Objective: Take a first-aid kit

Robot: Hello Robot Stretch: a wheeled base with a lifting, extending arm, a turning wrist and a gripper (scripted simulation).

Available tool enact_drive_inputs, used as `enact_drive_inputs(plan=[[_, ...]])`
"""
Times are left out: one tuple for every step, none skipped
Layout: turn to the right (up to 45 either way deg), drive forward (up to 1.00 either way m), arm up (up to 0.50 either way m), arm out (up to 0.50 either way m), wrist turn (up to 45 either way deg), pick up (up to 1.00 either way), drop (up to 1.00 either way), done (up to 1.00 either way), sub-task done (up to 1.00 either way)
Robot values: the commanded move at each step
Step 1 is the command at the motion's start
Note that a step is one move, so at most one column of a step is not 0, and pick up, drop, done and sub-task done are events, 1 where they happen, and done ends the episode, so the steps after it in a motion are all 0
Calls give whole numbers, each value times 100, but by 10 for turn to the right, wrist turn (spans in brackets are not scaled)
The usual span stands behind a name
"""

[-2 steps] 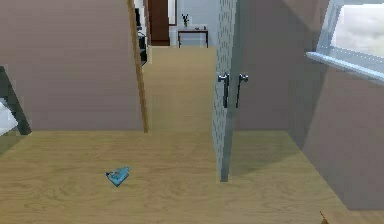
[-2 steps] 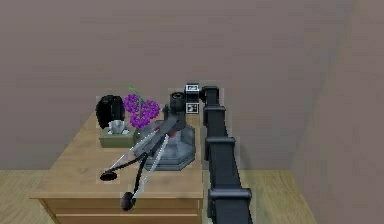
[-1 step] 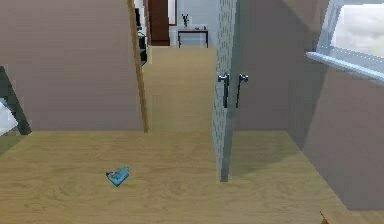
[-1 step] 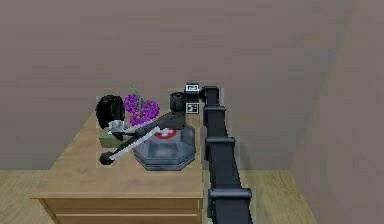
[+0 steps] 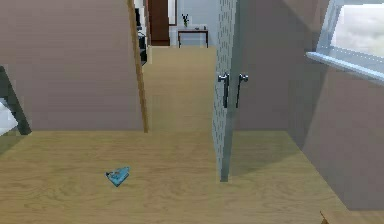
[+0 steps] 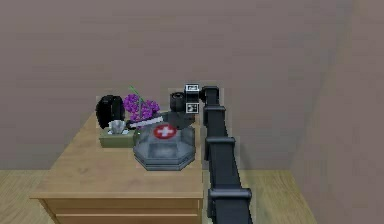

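Light wooden worktop (image 6: 80, 172): purple flower cluster (image 6: 141, 106) just left of centre; grey octagonal first-aid kit with red-and-white cross (image 6: 168, 147) centre, nearer. End effector (image 6: 174, 106) near kit's far right side; cannot tell if it holds anything. Suggest: approach centred on the kit, clear of flowers.

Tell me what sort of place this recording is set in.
Probably a house interior, a room opening onto a hallway: a wood floor, an open door with handles, and a wooden cabinet against the wall carrying a first-aid kit and purple flowers.
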Motion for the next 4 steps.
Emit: enact_drive_inputs(plan=[[0, 0, 0, 0, 360, 0, 0, 0, 0], [0, 0, -30, 0, 0, 0, 0, 0, 0], [0, 0, 0, 0, 0, 100, 0, 0, 0], [0, 0, 10, 0, 0, 0, 0, 0, 0]])
